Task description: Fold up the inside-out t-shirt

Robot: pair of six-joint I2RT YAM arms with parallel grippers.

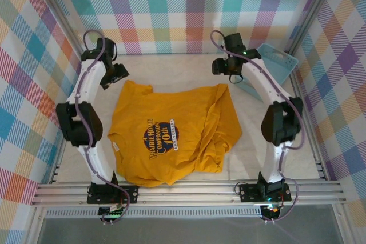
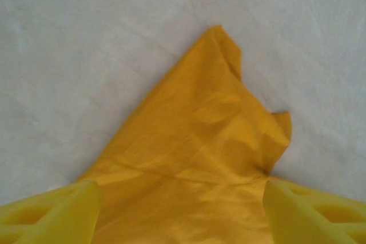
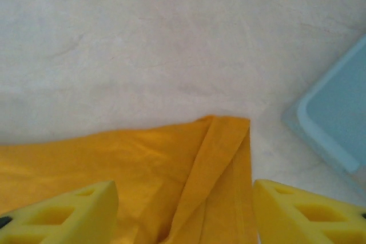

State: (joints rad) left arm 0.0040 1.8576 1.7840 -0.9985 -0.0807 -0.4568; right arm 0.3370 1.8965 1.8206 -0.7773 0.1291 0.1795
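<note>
Jaws gape open left and right, each over a far corner of the inside-out t-shirt [image 1: 171, 135]. It lies lettering-up on the surface [image 1: 171, 64].

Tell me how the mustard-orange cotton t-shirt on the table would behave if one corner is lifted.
The mustard-orange cotton t-shirt is probably floppy: it lies flat with soft wrinkles and a folded-over right edge, so it would likely drape and sag. It looks thin, so probably light. Pushed on the smooth pale table, it would likely bunch up, not slide whole.
</note>
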